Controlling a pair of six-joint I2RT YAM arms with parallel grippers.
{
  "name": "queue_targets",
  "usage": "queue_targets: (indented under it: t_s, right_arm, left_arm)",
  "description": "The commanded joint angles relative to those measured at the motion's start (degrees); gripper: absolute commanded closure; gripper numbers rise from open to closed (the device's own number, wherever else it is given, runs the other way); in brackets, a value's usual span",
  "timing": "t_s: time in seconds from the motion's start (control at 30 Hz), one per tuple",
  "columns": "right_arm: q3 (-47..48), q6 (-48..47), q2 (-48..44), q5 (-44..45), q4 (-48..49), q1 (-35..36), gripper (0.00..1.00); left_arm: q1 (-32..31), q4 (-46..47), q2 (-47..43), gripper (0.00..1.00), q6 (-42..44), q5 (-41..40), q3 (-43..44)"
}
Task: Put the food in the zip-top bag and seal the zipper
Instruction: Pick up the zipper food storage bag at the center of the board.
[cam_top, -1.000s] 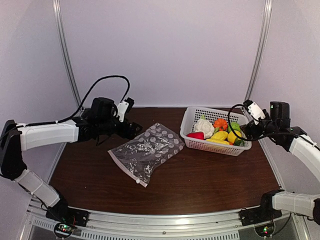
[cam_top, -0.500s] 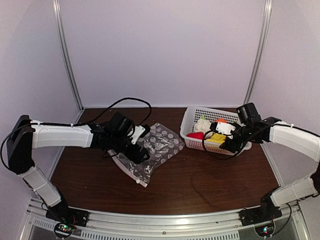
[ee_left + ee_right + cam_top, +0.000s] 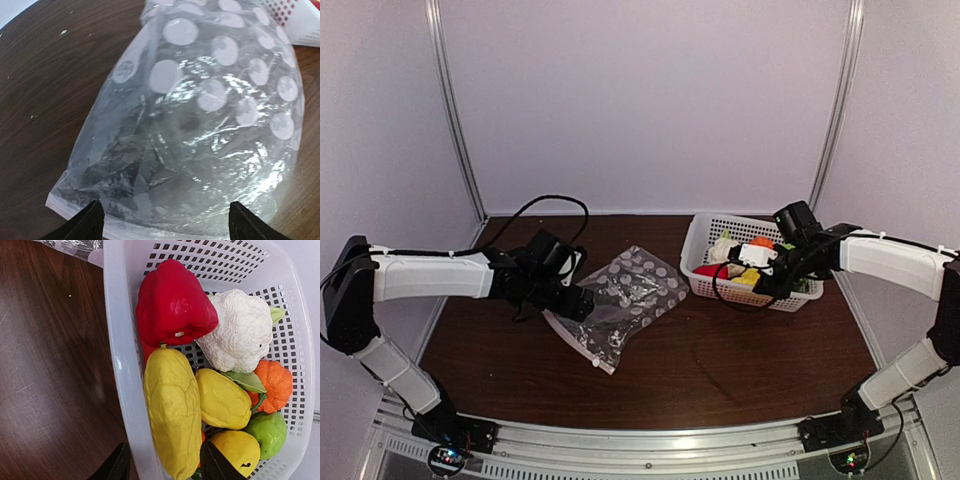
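Observation:
The clear polka-dot zip-top bag lies flat on the table, its small white slider tab at the near corner. My left gripper is open at the bag's left edge. In the left wrist view the bag fills the frame between the open gripper. The food sits in the white basket: red pepper, cauliflower, a long yellow fruit, lemons, green apple, pumpkin. My right gripper is open, straddling the basket's front rim and the long yellow fruit; it also shows in the top view.
The dark wooden table is enclosed by pale walls at the back and sides. The basket stands at the back right, close to the bag's far corner. Black cables loop over both arms.
My left arm has swung in and dropped to the bag's left edge. My right arm has moved from the basket's right side to its front rim, over the food.

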Motion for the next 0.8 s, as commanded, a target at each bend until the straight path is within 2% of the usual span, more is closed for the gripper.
queue_targets:
  t_s: [0.0, 0.13, 0.23, 0.3, 0.4, 0.53, 0.63, 0.77]
  right_arm:
    - [0.8, 2.9, 0.5, 0.6, -1.9, 0.4, 0.52]
    - [-1.2, 4.0, -0.7, 0.3, -1.1, 1.2, 0.49]
    - [-2.3, 4.4, -0.9, 0.4, -0.3, 1.4, 0.48]
    - [-2.5, 4.5, -0.6, 0.7, -0.2, 1.5, 0.48]
    - [-2.4, 4.9, -0.6, 0.4, 0.0, 1.8, 0.47]
    - [-1.5, 5.6, -1.7, -0.4, -0.4, 2.6, 0.40]
    - [0.3, 5.9, -3.3, -1.3, -2.0, 3.5, 0.32]
    - [2.5, 6.7, -5.4, -3.4, -4.1, 4.2, 0.30]
  left_arm:
    - [3.6, -3.0, -3.6, 0.13, -14.3, 0.0, -4.5]
    - [3.8, 1.5, -13.0, 0.13, -27.1, 1.3, -15.2]
    - [3.8, 6.7, -22.0, 0.17, -36.1, 1.7, -24.2]
    - [3.8, 11.3, -28.1, 0.26, -39.2, 1.7, -31.6]
    - [3.8, 14.7, -34.0, 0.42, -41.7, -0.2, -37.1]
    - [4.0, 17.9, -31.4, 0.48, -39.4, -0.5, -37.3]
    - [4.2, 22.3, -27.6, 0.49, -39.6, 0.6, -37.9]
    - [5.4, 30.2, -23.1, 0.49, -41.2, 3.3, -40.0]
